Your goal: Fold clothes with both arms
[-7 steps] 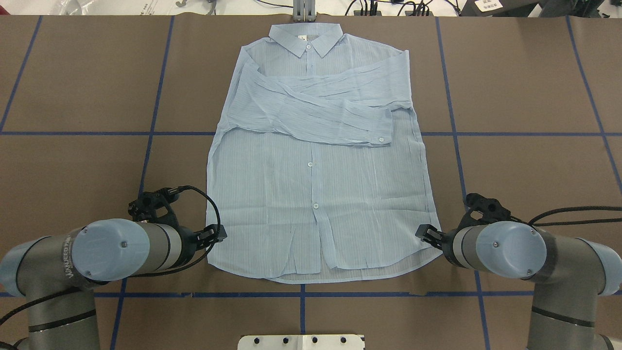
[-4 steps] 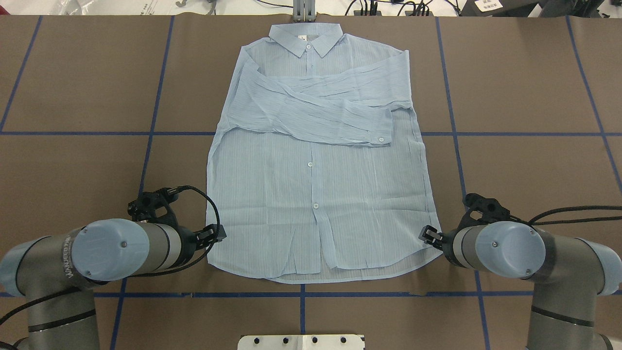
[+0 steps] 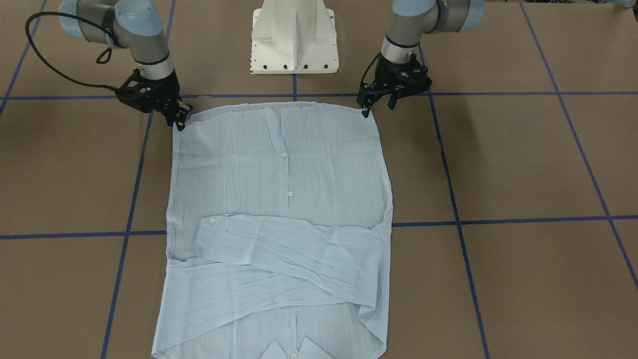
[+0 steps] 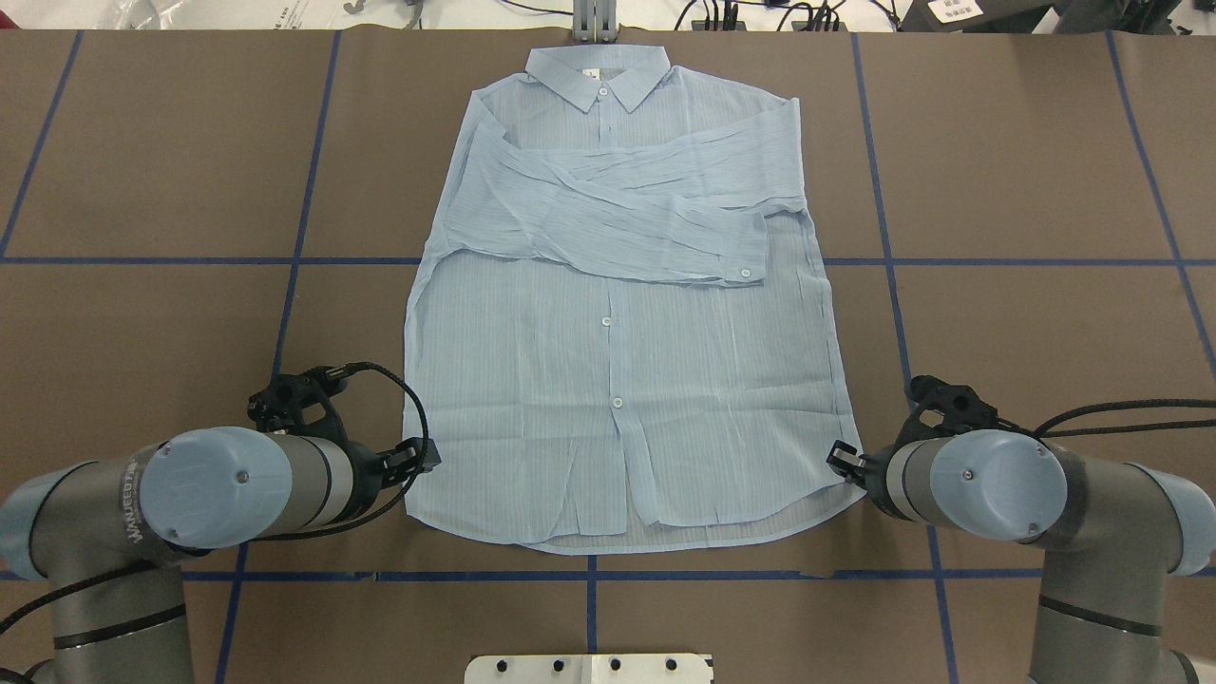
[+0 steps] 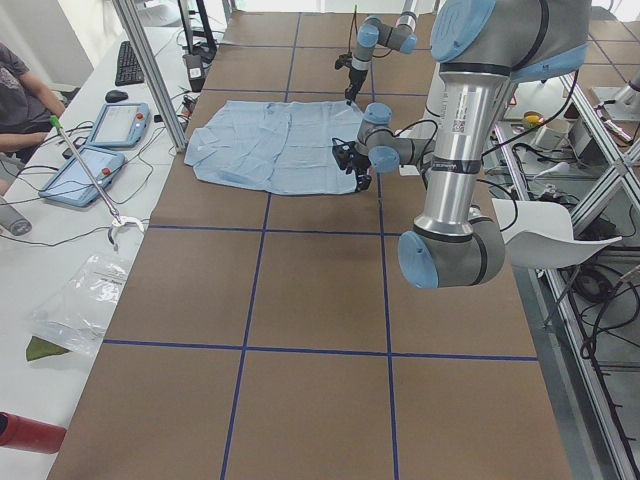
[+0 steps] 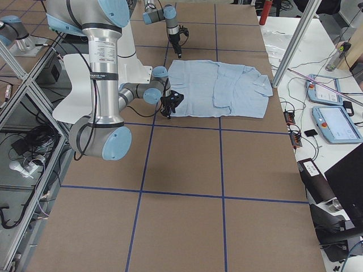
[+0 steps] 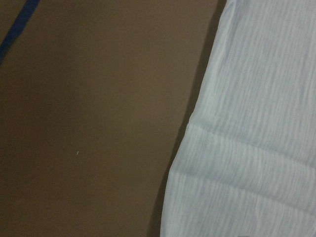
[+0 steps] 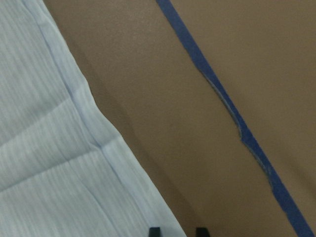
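Observation:
The pale blue striped shirt [image 4: 617, 380] lies flat on the brown table, collar at the far edge, both sleeves folded across the chest. My left gripper [image 4: 426, 456] sits low at the hem's left corner, jaws apart, tips at the cloth edge [image 7: 247, 148]. My right gripper [image 4: 836, 458] is at the hem's right corner. In the right wrist view its fingertips [image 8: 154, 231] stand a small gap apart with the shirt's edge [image 8: 49, 173] running up to them. In the front view the left gripper [image 3: 367, 108] and right gripper [image 3: 179, 121] flank the hem [image 3: 279, 107].
The white pedestal base [image 3: 294, 40] stands behind the hem between both arms. Blue tape lines [image 4: 589, 576] grid the table. Side benches carry teach pendants [image 6: 334, 122], cables and a person's arm [image 5: 25, 90] at the far end.
The right gripper has been closing its jaws at the hem corner. The left gripper and the shirt have hardly moved.

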Action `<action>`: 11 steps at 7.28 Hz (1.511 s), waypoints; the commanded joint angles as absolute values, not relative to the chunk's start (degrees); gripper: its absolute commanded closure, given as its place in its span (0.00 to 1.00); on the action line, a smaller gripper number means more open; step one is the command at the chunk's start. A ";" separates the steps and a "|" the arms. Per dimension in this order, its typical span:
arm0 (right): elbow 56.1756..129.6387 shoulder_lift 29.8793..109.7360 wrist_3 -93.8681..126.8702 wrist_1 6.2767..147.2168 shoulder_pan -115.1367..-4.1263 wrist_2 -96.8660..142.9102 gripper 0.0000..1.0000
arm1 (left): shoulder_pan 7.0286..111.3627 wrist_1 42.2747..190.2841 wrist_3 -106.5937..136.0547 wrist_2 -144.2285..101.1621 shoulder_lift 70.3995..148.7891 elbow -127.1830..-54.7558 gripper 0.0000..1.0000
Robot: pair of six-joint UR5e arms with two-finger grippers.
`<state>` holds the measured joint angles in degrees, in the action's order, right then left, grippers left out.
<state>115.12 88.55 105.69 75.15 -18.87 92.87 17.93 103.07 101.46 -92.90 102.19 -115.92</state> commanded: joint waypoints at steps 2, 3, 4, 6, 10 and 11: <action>116.88 88.86 104.76 75.15 -19.16 93.25 1.00 | 17.93 102.83 101.51 -92.90 102.22 -116.10 0.12; 118.81 89.47 104.77 75.23 -19.33 93.43 1.00 | 17.84 102.92 101.86 -92.90 102.22 -116.19 0.12; 119.61 90.34 104.85 75.23 -19.42 93.51 1.00 | 16.36 102.83 103.61 -92.81 102.22 -116.19 0.12; 120.85 91.41 104.94 75.23 -19.42 93.52 1.00 | 14.07 102.66 104.68 -90.97 100.56 -116.02 0.14; 120.76 91.41 104.94 75.23 -19.34 93.25 1.00 | 13.10 102.57 104.59 -91.32 103.70 -113.83 0.32; 120.85 91.32 104.94 75.15 -19.42 93.16 1.00 | 13.10 102.57 104.59 -91.23 105.19 -112.60 0.33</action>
<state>120.79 91.37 104.94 75.22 -19.36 93.31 13.15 102.57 104.61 -91.27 103.57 -113.87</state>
